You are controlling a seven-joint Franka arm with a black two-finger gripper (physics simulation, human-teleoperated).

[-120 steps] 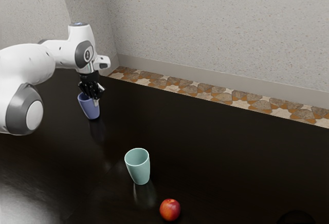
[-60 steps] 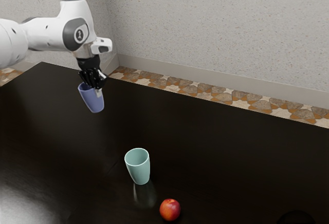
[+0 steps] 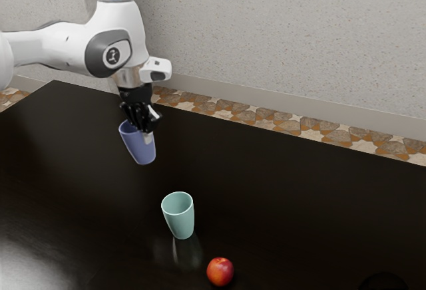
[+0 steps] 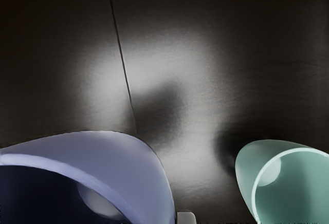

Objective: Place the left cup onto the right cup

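Purple cup (image 3: 138, 147) tilted; mouth upward

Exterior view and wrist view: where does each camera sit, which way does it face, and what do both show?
Exterior view: beside the arm, facing table and wall; shows the arm, its gripper shut on the lifted blue cup, the green cup, an apple.
Wrist view: on the gripper, looking down at the table past the blue cup's rim.
Shared: both cups, the table.
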